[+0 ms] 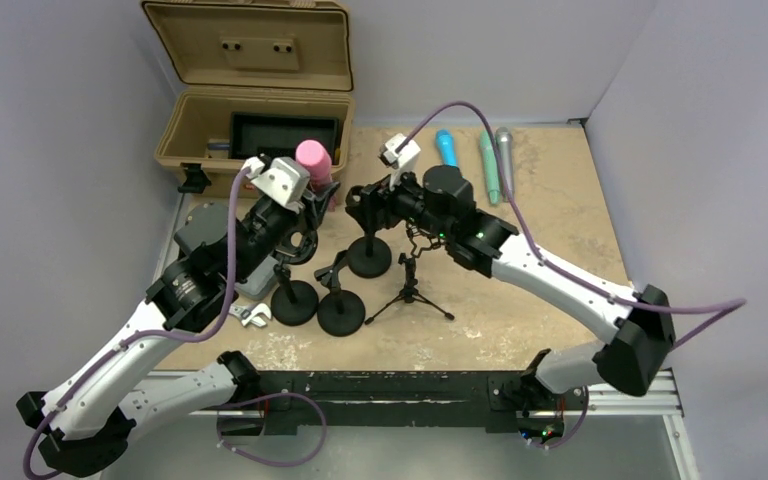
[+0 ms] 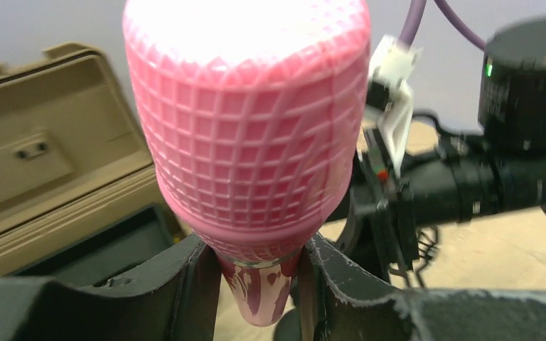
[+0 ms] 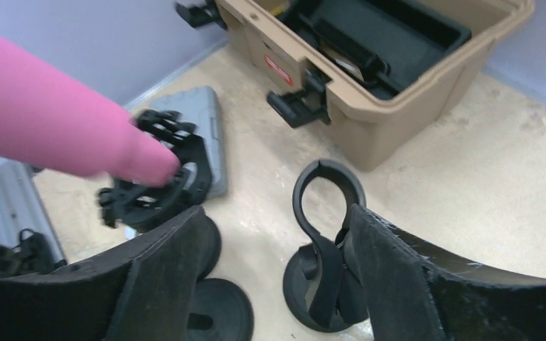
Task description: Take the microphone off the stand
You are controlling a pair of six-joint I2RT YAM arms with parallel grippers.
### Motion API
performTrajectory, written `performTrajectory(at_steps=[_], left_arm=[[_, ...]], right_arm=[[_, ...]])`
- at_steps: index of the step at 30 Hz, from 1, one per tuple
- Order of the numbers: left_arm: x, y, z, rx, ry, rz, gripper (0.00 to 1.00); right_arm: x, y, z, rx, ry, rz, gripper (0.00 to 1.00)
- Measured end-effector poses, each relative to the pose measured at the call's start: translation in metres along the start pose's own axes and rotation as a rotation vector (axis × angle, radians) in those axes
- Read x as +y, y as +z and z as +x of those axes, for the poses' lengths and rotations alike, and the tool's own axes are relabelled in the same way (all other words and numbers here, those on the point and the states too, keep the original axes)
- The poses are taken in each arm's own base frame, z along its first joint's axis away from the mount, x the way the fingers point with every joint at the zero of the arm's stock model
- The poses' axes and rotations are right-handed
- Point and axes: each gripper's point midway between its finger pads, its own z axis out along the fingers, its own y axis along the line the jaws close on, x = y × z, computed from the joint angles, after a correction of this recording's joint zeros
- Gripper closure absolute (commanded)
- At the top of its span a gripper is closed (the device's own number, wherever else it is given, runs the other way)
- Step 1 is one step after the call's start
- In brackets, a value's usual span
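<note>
1. Top external view.
   - The pink microphone is held up in the left gripper, just beside the tan case.
   - It is off the stand, over which the right gripper hovers.
   - The two wrists are near each other. A knock between them is judged possible if either is swung before the other is drawn clear.
   - The neighbouring stands are crowded below and could be toppled by a low pass.

2. Left wrist view.
   - The fingers are clamped on the microphone's narrow neck, just under the mesh head.
   - The grip is taken on a taper with the bulky head beyond it. Slipping or pivoting in the grip is judged a risk under a fast move.

3. Right wrist view.
   - The fingers stand apart and nothing is gripped.
   - The stand's clip is seen empty between them, close against one finger. Whether it touches cannot be told.
   - The microphone's tail is clear of the clip.
   - The clip could be snagged on withdrawal and the stand tipped.
   - The tail could also be swung back into the clip if it is lowered carelessly.
</note>
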Motion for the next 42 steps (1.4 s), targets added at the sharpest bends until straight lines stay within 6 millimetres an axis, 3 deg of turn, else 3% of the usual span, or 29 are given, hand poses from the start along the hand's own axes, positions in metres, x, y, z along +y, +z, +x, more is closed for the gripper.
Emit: performTrajectory(at_steps=[2,5,10,13,17,21,23,25,26,27,29,31,32,37,42], left_arm=[[-0.015,0.000,0.001,0.000,-0.028,0.076,1.00],[-0.036,-0.003,-0.004,-0.018,-0.067,0.191,1.00],[-0.073,-0.013,-0.014,-0.046,-0.140,0.397,1.00],[-0.091,-0.021,-0.021,-0.065,-0.184,0.506,1.00],[-0.109,-0.026,-0.029,-0.083,-0.234,0.613,1.00],[-0.118,-0.028,-0.032,-0.088,-0.259,0.668,1.00],[-0.119,-0.029,-0.034,-0.094,-0.259,0.678,1.00],[-0.119,-0.028,-0.034,-0.098,-0.260,0.673,1.00],[-0.120,-0.028,-0.035,-0.094,-0.278,0.677,0.95],[-0.120,-0.028,-0.036,-0.096,-0.283,0.679,0.83],[-0.120,-0.027,-0.036,-0.100,-0.279,0.680,0.52],[-0.118,-0.025,-0.035,-0.099,-0.270,0.663,0.16],[-0.117,-0.025,-0.034,-0.099,-0.256,0.657,0.07],[-0.093,-0.018,-0.032,-0.097,-0.225,0.505,0.01],[-0.040,-0.010,-0.027,-0.087,-0.207,0.201,0.02]], right_arm=[[0.009,-0.015,-0.019,-0.047,-0.013,-0.042,0.22],[0.030,-0.054,-0.050,-0.158,-0.070,-0.152,0.22],[0.072,-0.116,-0.071,-0.313,-0.195,-0.390,0.21],[0.089,-0.130,-0.070,-0.356,-0.238,-0.493,0.23],[0.100,-0.127,-0.060,-0.355,-0.241,-0.569,0.31],[0.102,-0.114,-0.049,-0.319,-0.220,-0.594,0.53],[0.102,-0.110,-0.044,-0.306,-0.200,-0.597,0.74],[0.104,-0.112,-0.044,-0.314,-0.196,-0.609,1.00],[0.106,-0.114,-0.044,-0.321,-0.198,-0.619,1.00],[0.107,-0.116,-0.044,-0.327,-0.197,-0.621,1.00],[0.105,-0.117,-0.045,-0.335,-0.191,-0.606,1.00],[0.103,-0.117,-0.046,-0.339,-0.182,-0.582,1.00],[0.099,-0.115,-0.049,-0.342,-0.170,-0.553,1.00],[0.066,-0.114,-0.067,-0.393,-0.106,-0.345,1.00],[0.009,-0.131,-0.089,-0.485,-0.003,-0.013,1.00]])
